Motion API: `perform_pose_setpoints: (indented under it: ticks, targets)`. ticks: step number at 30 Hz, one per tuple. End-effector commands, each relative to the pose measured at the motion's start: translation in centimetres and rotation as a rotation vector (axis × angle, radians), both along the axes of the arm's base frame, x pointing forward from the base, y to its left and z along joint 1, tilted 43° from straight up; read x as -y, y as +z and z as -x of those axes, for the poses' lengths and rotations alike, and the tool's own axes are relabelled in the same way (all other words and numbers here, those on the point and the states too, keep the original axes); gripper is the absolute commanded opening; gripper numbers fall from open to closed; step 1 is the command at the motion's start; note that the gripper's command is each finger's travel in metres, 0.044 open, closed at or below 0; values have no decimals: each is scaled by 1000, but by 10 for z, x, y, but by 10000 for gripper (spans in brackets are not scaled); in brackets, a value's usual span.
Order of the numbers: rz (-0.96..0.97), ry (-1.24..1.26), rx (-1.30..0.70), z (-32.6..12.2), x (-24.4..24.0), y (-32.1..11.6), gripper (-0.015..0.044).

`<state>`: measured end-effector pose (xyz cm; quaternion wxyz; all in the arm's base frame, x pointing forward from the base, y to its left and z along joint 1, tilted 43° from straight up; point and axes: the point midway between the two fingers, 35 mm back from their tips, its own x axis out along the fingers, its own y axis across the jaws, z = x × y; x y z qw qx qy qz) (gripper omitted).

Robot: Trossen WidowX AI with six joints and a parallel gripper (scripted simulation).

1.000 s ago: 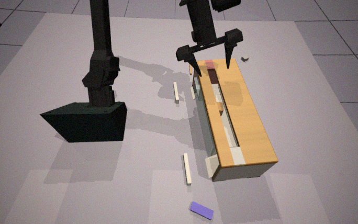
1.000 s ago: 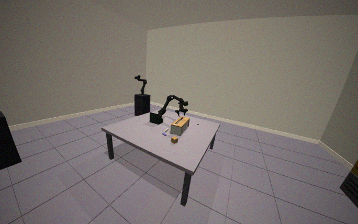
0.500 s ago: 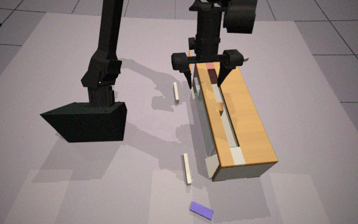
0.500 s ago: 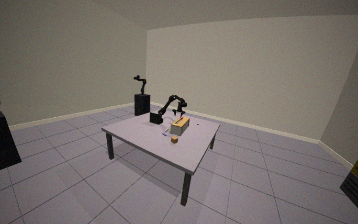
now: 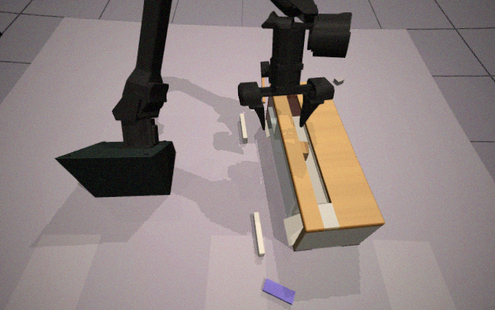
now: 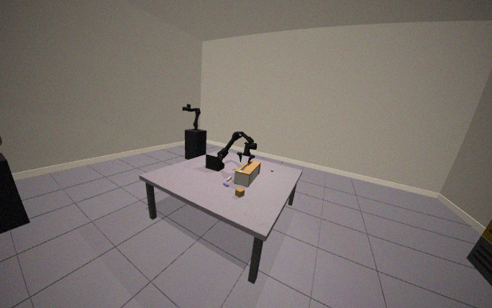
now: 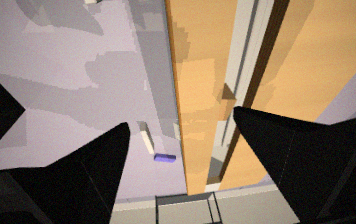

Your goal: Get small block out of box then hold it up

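table (image 5: 401, 109) edge far; open hand (image 5: 282, 119) straddles box (image 5: 339, 172) slot's end.

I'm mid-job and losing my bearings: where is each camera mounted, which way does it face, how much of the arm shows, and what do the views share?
Top: high over the table, angled down at the box; shows the base, the arm and the open hand above the box's far end.
Exterior: far out in the room, facing the whole table; shows the entire arm, small.
Wrist: on the hand, facing down along the box's slotted top; shows the two dark fingers and a corner of the base.
Shared: top and wrist both show the slot, a cream strip and the purple piece.
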<state>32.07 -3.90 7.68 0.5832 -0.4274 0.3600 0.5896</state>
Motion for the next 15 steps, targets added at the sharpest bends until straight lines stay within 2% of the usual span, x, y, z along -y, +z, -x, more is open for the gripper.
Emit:
perform_pose_setpoints:
  ticks: [1, 15]
  targets:
    - [-5, 0, -2, 1, -6, -5, 400]
    - [-6, 0, -2, 3, -23, -21, 400]
